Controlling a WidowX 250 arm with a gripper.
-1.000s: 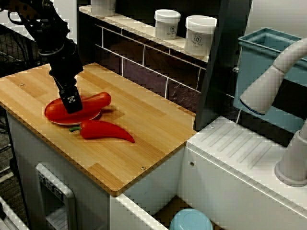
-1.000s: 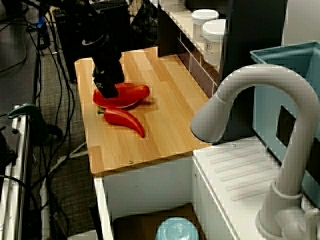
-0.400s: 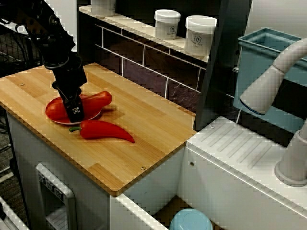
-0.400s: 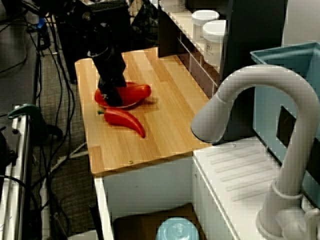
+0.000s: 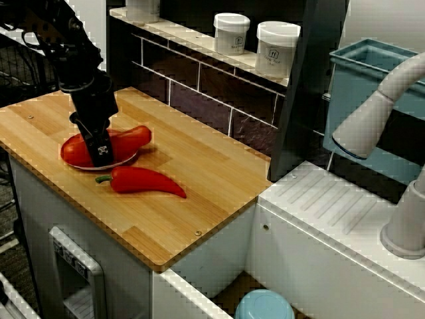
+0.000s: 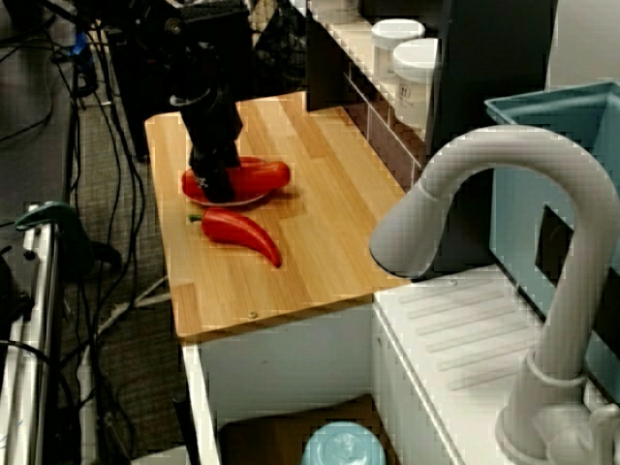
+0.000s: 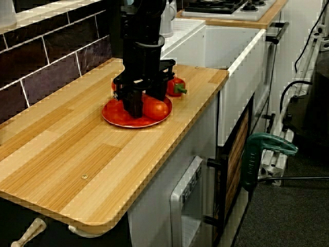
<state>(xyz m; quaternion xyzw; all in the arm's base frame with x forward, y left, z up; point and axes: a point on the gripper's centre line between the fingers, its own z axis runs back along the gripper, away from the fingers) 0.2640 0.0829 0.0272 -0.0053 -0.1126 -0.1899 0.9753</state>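
I'm driving from afar in a kitchen: wooden countertop (image 5: 199, 179), dark tiled backsplash (image 5: 199, 100), white faucet (image 6: 417, 228) by a drainboard (image 5: 332, 199), shelved jars (image 5: 277, 48), hob (image 7: 226, 5) (cables (image 6: 114, 194) trail alongside).

Matte black throughout. Chunky, boxy arm (image 5: 85, 80) narrowing to a slim gripper (image 5: 98, 155). Carries a small white mark on one finger (image 5: 101, 149). Trails thin cables (image 5: 26, 33) near the upper joint.
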